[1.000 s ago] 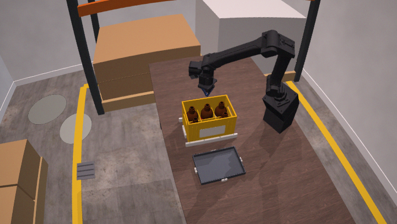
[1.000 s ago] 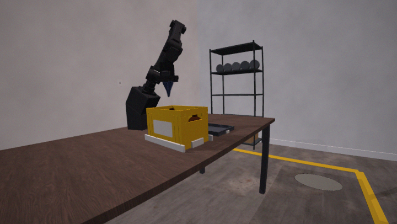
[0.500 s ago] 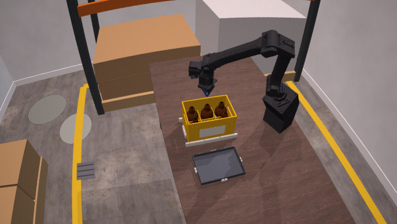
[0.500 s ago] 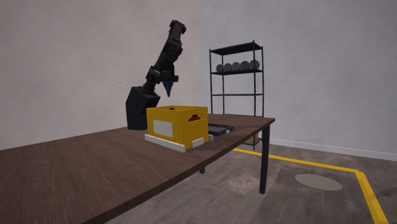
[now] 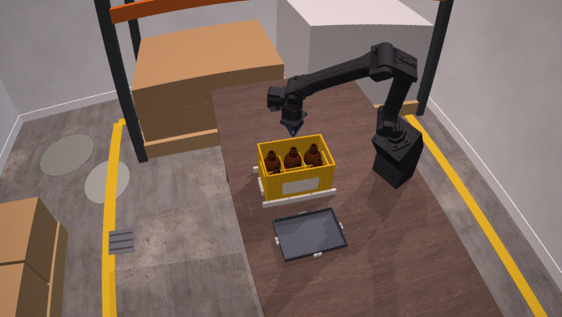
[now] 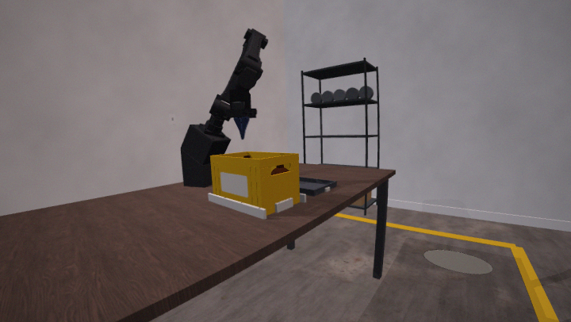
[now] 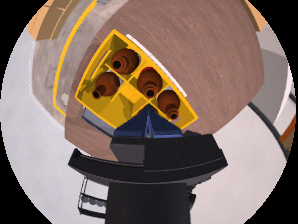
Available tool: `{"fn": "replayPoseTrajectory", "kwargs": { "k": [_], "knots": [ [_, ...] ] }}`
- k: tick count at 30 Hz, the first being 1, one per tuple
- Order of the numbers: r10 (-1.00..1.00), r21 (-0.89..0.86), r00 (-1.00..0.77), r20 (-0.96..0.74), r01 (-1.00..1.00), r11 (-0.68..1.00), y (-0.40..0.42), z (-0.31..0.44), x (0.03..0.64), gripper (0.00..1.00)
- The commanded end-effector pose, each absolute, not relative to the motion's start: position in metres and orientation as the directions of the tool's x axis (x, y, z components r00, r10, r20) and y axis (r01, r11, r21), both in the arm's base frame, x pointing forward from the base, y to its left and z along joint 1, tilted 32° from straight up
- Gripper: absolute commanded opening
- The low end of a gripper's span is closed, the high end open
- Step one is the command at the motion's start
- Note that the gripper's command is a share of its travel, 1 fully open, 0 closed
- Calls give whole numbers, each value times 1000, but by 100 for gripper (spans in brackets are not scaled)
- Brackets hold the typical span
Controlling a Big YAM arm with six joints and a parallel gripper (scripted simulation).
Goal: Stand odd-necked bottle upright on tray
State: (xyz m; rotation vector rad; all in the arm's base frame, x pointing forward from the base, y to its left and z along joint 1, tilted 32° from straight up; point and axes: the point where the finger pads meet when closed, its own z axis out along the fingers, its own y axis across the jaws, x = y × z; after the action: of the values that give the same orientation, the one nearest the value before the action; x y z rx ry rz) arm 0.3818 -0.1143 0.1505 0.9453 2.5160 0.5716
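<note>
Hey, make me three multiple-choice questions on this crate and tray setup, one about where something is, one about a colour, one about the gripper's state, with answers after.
1. Where is the gripper?
A. Above the crate's far edge
B. Inside the tray
C. Resting on the table

2. What colour is the crate?
A. Grey
B. Yellow
C. Green

3. What state is the gripper in?
A. Shut, holding nothing
B. Shut on a bottle
C. Wide open

Answers:
1 A: in the top and exterior views the blue fingertips hang above the crate's edge farthest from the tray, apart from it.
2 B: its walls are yellow, while the tray is dark grey.
3 A: the fingertips meet in a point with nothing between them, and the brown bottles stand in the crate.
</note>
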Motion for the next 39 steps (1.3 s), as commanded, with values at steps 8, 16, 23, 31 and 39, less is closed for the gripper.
{"fn": "replayPoseTrajectory", "kwargs": {
  "k": [8, 16, 23, 31, 39],
  "knots": [
    [688, 498, -699, -194, 534, 683, -112, 138, 381, 61],
    [688, 500, -697, -202, 530, 685, -114, 142, 384, 61],
    [688, 500, -697, -202, 530, 685, -114, 142, 384, 61],
    [688, 500, -697, -202, 530, 685, -114, 142, 384, 61],
    [688, 500, -697, -202, 530, 685, -114, 142, 384, 61]
  ]
}}
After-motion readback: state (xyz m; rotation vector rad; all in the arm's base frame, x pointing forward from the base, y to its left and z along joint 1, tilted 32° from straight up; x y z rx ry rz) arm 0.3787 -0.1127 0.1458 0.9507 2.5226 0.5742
